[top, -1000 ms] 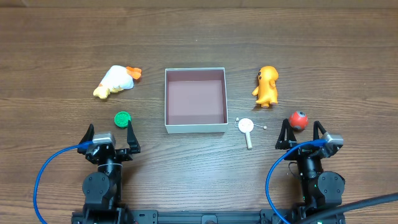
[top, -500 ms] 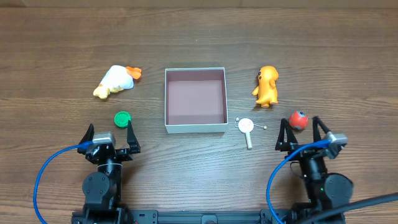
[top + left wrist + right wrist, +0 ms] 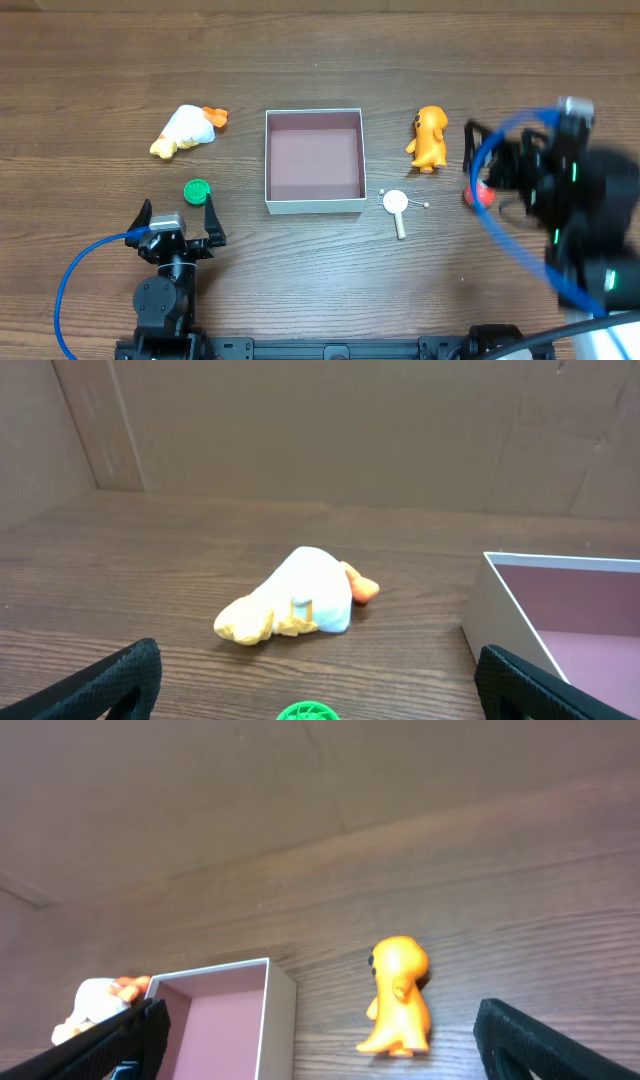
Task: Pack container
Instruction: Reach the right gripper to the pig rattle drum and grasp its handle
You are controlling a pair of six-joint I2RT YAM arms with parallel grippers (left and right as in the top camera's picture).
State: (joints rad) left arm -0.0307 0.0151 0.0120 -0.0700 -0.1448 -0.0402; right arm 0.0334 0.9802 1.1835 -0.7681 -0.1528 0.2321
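The container (image 3: 313, 165) sits centred on the desk (image 3: 320, 60), between a duck toy (image 3: 186, 131) and an orange figure (image 3: 430, 138). Overhead blurs the right arm (image 3: 570, 190); its wrist view shows the right fingers (image 3: 560, 1045) spread apart. The left fingers (image 3: 212, 222) are spread too, near a green disc (image 3: 197, 190).

The container (image 3: 313, 160) (white walls, pink floor) is seen in the middle; an orange figure (image 3: 430, 138) is set at its right, a duck toy (image 3: 185, 130) at its left.
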